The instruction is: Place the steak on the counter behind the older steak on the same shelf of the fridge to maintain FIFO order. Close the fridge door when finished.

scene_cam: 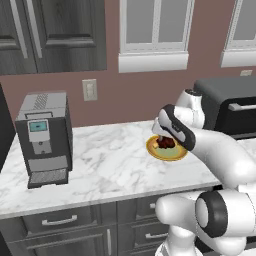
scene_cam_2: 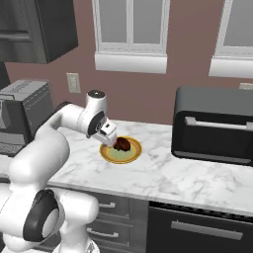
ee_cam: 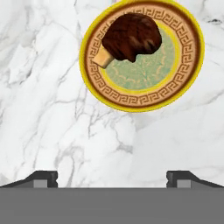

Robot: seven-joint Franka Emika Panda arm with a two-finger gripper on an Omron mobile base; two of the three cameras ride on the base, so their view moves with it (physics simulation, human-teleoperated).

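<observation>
The steak [ee_cam: 131,37], a dark brown chunk with a tan end, lies on a yellow-rimmed patterned plate [ee_cam: 140,101] on the white marble counter [ee_cam: 43,109]. My gripper [ee_cam: 111,179] hangs open above the counter just short of the plate, its tips spread wide with nothing between them. From the left base view the hand covers part of the steak [scene_cam: 167,144] and the plate [scene_cam: 172,156]. In the right base view the gripper [scene_cam_2: 110,142] sits just left of the steak [scene_cam_2: 123,144]. The fridge, its door and the older steak are out of view.
A grey coffee machine [scene_cam: 44,135] stands at the counter's left end. A black toaster oven [scene_cam_2: 215,126] stands to the right of the plate [scene_cam_2: 121,152]. Dark drawers with steel handles [scene_cam: 60,220] run below the counter edge.
</observation>
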